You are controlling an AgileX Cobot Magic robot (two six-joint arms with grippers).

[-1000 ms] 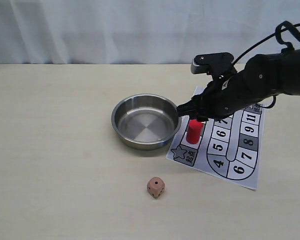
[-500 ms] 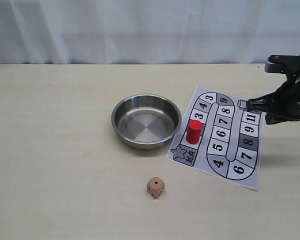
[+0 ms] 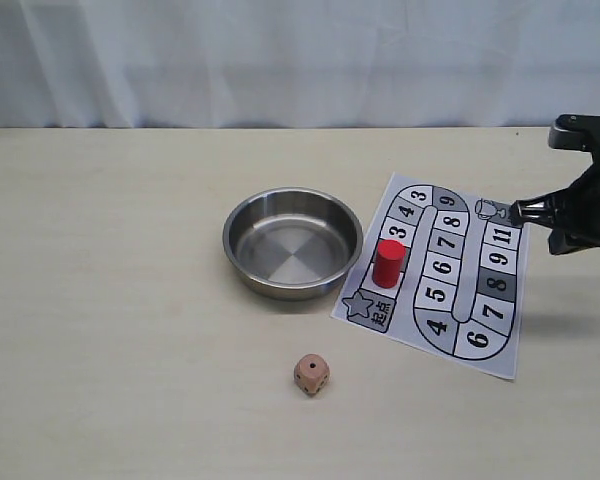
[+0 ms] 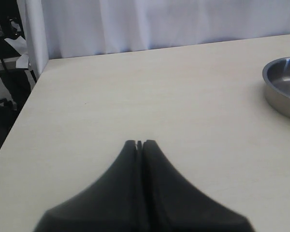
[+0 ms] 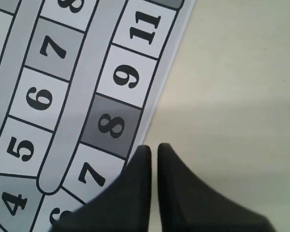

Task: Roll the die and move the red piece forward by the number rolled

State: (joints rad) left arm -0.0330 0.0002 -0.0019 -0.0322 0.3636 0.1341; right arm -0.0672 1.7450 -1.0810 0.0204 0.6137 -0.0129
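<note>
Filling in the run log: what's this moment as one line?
die: on table, outside bowl | red piece: upright on board | right gripper: empty, over board's edge | left gripper: shut, empty

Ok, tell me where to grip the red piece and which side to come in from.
Grip the red piece on its curved side near the top, coming straight down from above. It stands upright on the board, so its top is free, while the steel bowl sits close beside it, probably leaving little room for a sideways approach.
</note>
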